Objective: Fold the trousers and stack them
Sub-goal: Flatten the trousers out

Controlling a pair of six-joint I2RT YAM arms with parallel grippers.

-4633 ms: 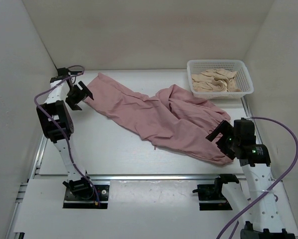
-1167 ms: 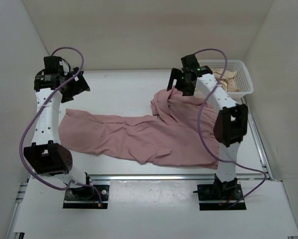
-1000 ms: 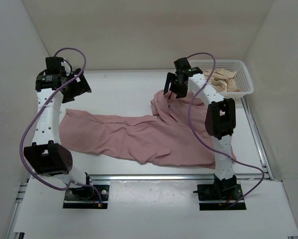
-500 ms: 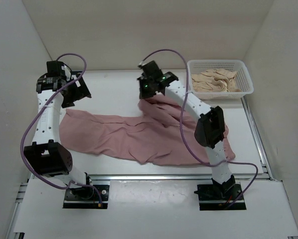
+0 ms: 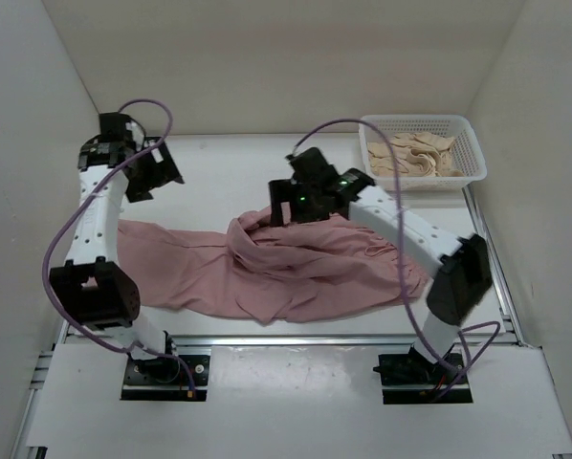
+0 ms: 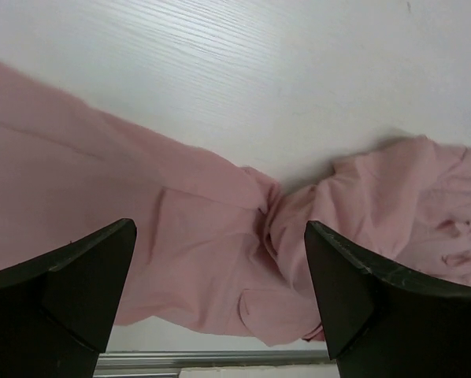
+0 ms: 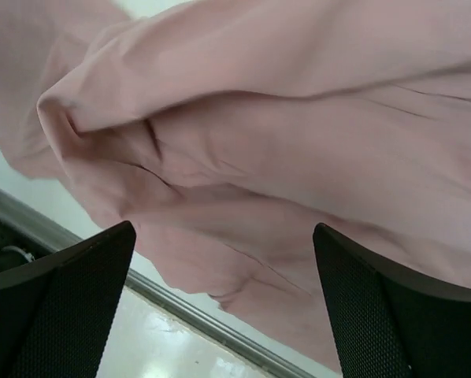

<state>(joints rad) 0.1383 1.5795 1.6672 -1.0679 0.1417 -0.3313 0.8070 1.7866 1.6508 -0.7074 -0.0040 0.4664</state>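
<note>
Pink trousers [image 5: 305,273] lie bunched across the near desk [image 5: 229,172], left fingers [image 6: 62,291] and right fingers [image 7: 62,307] both spread wide, holding nothing; best pinch one edge low, pull flat slowly.

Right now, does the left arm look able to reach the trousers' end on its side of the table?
Probably yes. The left gripper hovers open just beyond the pink trousers. In its wrist view their flat end lies right under the spread fingers, and nothing sits between them.

A robot lab test cell; bare white walls [image 5: 267,57] box in a white table [image 5: 219,167] edged with aluminium rail [image 5: 286,338].
</note>
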